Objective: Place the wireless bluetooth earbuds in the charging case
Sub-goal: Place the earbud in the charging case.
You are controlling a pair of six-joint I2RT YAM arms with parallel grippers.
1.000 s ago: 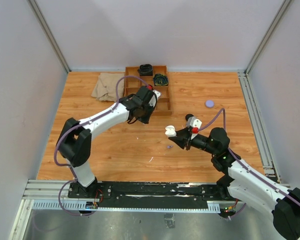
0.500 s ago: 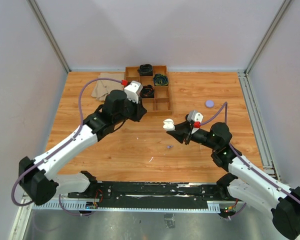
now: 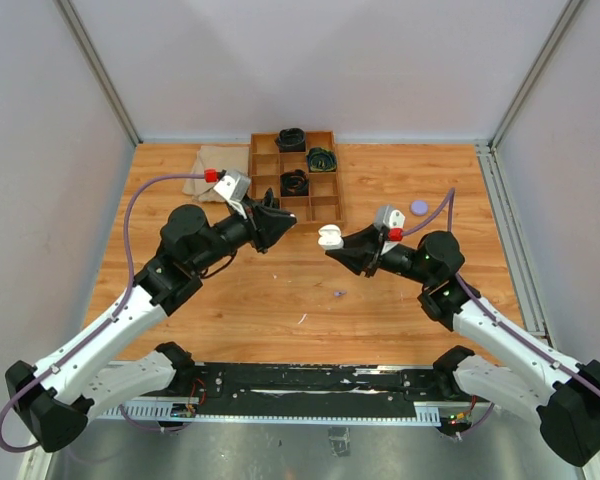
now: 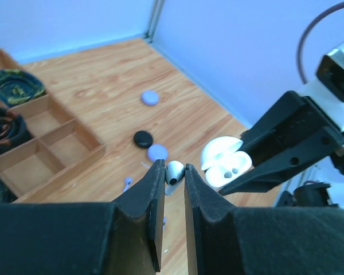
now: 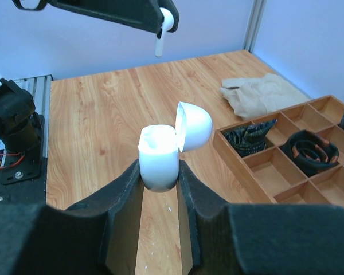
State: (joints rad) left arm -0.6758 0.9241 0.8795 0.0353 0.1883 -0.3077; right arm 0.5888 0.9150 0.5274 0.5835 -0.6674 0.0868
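A white earbud (image 4: 175, 173) is pinched between the tips of the left end effector (image 4: 173, 168), stem pointing down, held in the air above the surface (image 3: 400, 180). Just ahead of those tips, the charging case (image 5: 159, 158) sits upright with its lid open, clamped in the right end effector (image 5: 159, 172). A lilac earbud (image 3: 339, 294) lies on the surface below the two end effectors. Near the left end effector stands a wooden tray (image 3: 323, 207), with a cloth (image 3: 212, 172) beside it.
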